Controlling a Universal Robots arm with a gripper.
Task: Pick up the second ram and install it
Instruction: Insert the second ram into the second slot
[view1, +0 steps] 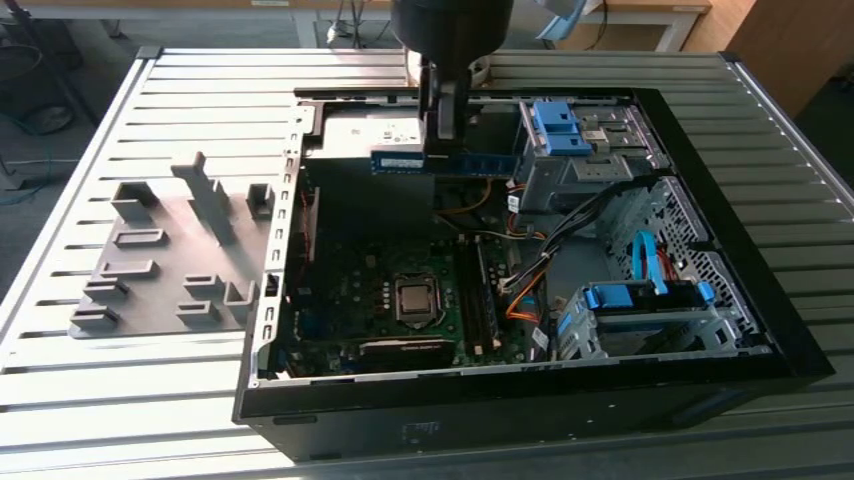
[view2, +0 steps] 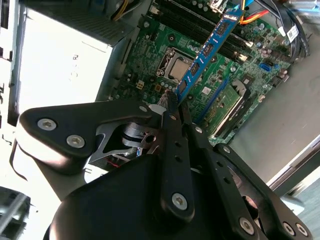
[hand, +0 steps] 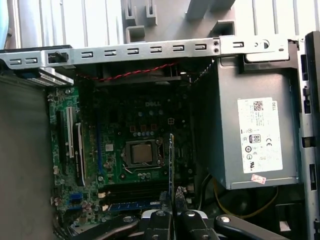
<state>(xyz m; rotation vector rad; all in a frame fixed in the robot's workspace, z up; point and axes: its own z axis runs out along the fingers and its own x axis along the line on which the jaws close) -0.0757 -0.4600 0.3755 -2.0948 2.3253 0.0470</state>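
**The second ram held over the open case**

The gripper (view2: 172, 102) was seen pressed together on the second ram (view2: 207, 47), which was pinched by its flat faces with its long body left projecting free. It was judged to be held this way so that one long edge could be offered to a slot. The stick was held clear above the motherboard (hand: 125, 120), touching nothing. The part of the stick inside the fingers (view2: 176, 145) was hidden. Beneath, the black slots (hand: 132, 192) were cut off by the gripper, and whether a blue strip there was a seated stick could not be told. Farthest off, outside the case (view1: 287, 250), the grey holder tray (view1: 160, 250) was set on the table.
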